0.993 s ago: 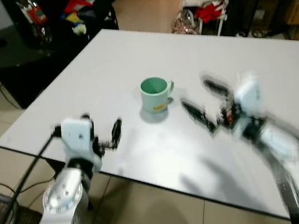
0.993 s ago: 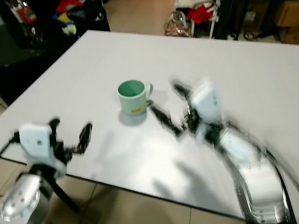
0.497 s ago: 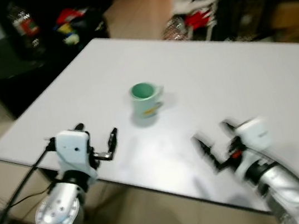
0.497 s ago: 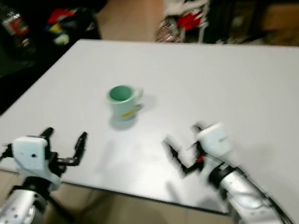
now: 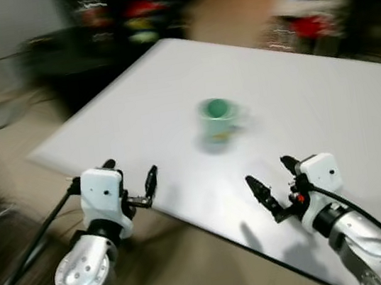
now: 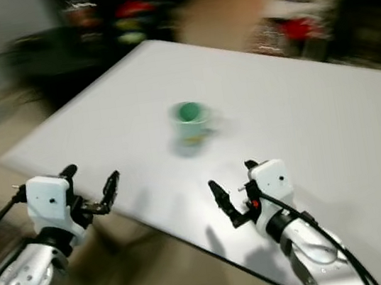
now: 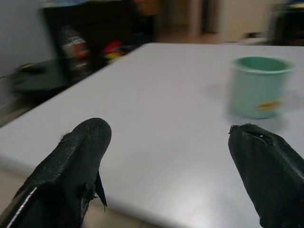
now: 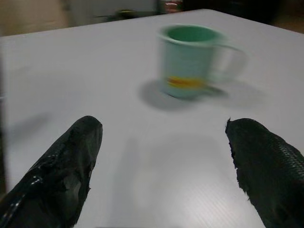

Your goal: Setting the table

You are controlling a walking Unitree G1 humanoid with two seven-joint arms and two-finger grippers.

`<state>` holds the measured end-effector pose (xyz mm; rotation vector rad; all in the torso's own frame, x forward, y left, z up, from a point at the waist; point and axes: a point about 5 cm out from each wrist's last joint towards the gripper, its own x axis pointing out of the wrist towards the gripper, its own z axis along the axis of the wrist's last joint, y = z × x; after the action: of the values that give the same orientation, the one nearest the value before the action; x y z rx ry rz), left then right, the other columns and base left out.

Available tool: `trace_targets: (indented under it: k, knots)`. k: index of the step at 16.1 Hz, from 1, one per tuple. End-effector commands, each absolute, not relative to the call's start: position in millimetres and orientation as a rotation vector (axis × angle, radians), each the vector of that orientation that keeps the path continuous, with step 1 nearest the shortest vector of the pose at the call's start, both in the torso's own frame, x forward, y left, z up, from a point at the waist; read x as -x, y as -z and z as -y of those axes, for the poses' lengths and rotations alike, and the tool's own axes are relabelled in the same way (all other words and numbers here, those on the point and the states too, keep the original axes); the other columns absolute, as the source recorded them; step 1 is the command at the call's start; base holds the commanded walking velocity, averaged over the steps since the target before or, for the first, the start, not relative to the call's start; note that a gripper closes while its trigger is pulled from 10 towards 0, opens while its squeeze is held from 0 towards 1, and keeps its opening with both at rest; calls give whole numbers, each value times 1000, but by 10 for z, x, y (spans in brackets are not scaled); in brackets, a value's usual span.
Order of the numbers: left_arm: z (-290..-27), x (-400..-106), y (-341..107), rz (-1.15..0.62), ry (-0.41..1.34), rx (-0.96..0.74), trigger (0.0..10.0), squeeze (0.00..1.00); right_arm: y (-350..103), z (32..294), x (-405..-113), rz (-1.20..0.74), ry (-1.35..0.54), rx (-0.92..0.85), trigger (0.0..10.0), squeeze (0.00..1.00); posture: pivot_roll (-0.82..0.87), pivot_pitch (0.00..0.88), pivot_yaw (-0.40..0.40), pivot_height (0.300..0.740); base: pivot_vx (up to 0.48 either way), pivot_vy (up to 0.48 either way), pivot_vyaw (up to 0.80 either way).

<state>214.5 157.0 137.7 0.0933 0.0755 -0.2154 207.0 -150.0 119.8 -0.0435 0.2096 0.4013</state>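
Nearest to us, two grippers, both empty. Our left gripper hangs at the near edge of the white table, fingers spread wide, nothing between them. Our right gripper sits over the table surface just inside that near edge, its fingers likewise spread wide and holding nothing.

Next out, one green mug, upright on the table, rim up, interior darker green. It stands well apart from both grippers, touching neither. From the right jaws it lies ahead and a little toward the robot's left; from the left jaws it lies ahead and off toward the robot's right. In the right wrist view the mug sits ahead of the gap between the fingers, nearer the one finger, with its handle pointing toward that side. In the left wrist view it stands over by one fingertip, not centred. We judge the right gripper the nearer of the two, and the better lined up for a reach. The mug's long axis is vertical, so a sideways close across the body looks to us the likely grasp.

Markings: a yellow band or patch low on the mug wall. Any writing on it is too blurred to read.

Farthest, beyond the table: dark furniture and red clutter, blurred. No labels can be read there.
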Motion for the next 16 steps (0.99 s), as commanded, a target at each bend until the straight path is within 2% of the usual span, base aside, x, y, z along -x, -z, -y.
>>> trace_targets:
  k: [1,6,12,16]
  knots:
    - [-1588,-2166,-1417,-59,203,-101,10000,0,-1269,1442,-2082,-180,-430,32,10000,1000,10,0,17,740,0,0,800]
    - [-1615,-2193,-1416,-69,181,-105,10000,0,-1249,1490,-2120,-192,-376,38,10000,1000,22,0,24,740,0,0,800]
    - [-1597,-2223,-1388,-77,164,-110,10000,0,-1294,1465,-2168,-194,-407,-3,10000,1000,24,0,11,740,0,0,800]
    - [-1584,-2224,-1402,-68,161,-99,10000,0,-1340,1475,-2234,-160,-392,32,10000,1000,27,0,7,740,0,0,800]
